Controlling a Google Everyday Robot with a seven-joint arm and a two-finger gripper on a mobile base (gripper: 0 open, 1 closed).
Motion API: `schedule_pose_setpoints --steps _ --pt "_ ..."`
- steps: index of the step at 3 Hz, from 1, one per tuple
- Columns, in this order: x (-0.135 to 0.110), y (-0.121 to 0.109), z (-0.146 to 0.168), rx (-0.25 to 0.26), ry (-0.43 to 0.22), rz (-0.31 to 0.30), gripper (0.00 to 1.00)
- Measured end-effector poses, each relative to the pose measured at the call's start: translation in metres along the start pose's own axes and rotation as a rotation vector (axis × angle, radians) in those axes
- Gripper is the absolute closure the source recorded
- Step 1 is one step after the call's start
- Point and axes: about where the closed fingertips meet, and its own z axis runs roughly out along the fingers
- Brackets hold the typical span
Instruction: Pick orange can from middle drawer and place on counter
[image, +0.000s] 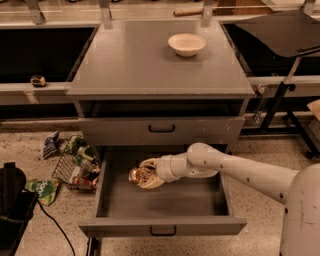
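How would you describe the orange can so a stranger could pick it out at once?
Find the grey counter holding a white bowl, then the open middle drawer below it. There the gripper on the white arm clasps the orange can, the only small, shiny gold-orange thing in that drawer.

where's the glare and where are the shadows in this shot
Camera view: the one bright glint is on the orange can, gripped by the tool over the middle drawer; the drawer floor is dim, darkest at its back; the counter is evenly lit and matte, with a soft shadow under the white bowl.
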Motion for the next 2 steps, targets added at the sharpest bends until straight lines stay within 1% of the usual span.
schedule_pose_setpoints --steps 1,2 --pt "-0.020 0.000 -0.011 0.005 -0.059 -0.055 1.00" --pt "-0.068 0.006 -0.049 0.048 -0.103 -0.194 1.00"
